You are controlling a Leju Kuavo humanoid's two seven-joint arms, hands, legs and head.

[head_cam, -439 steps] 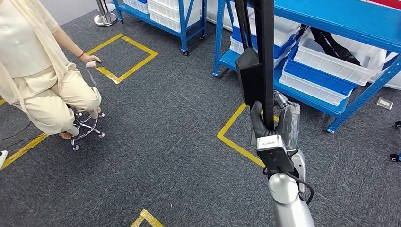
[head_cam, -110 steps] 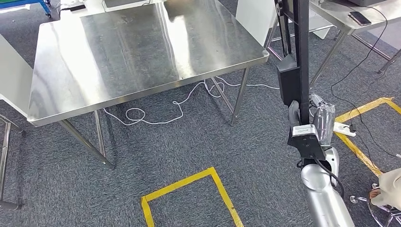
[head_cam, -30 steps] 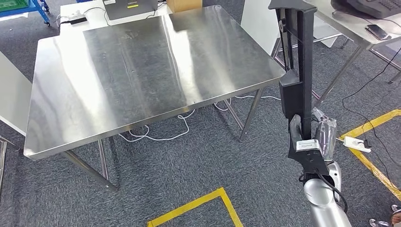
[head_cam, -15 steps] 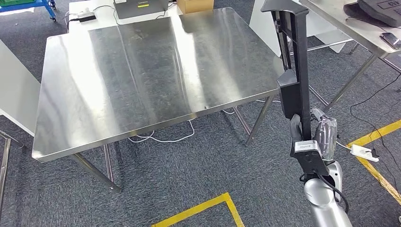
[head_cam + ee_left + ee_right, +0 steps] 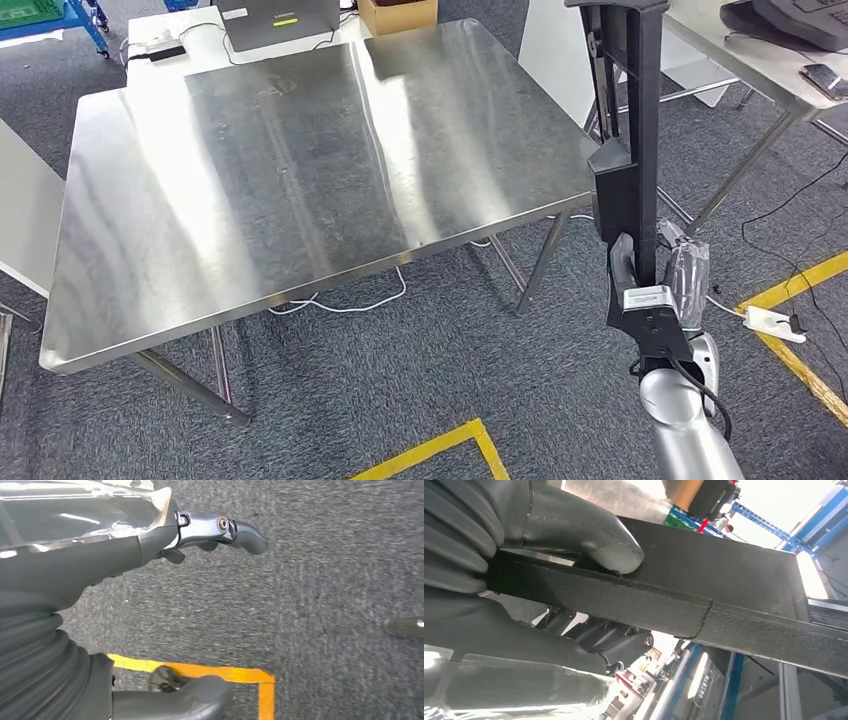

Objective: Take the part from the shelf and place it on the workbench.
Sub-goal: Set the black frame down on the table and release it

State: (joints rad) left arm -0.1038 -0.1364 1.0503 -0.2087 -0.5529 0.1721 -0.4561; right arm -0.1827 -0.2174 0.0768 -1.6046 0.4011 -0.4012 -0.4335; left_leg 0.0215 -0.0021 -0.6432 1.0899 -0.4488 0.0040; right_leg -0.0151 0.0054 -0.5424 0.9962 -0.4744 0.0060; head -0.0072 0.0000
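Black and rigid, material hard to tell: long part held upright just off the right-hand edge of the desk, over the carpet and not yet above the steel top. Runs up past the top of the head view, so full length unknown.

Risks, as judged from here:
- Could swing its tall upper end into the neighbouring table on the right while turning toward the desk, because of the length above the grip.
- Could twist or slide in the grasp when tipped flat, since gripped near the lower end with most of the weight above.
- Could strike the desk's rim rather than clear it if lowered before being carried inward.
- Could clatter and skid on bare steel if released from height.
- Cables and a power strip on the floor close by: a possible snag for the feet on stepping nearer.

Right hand: wrapped tight round the part, thumb pressed on one flat face, fingers on the opposite side.

Left hand: holding nothing, fingers apart and loosely bent, hanging over carpet near a yellow tape corner.
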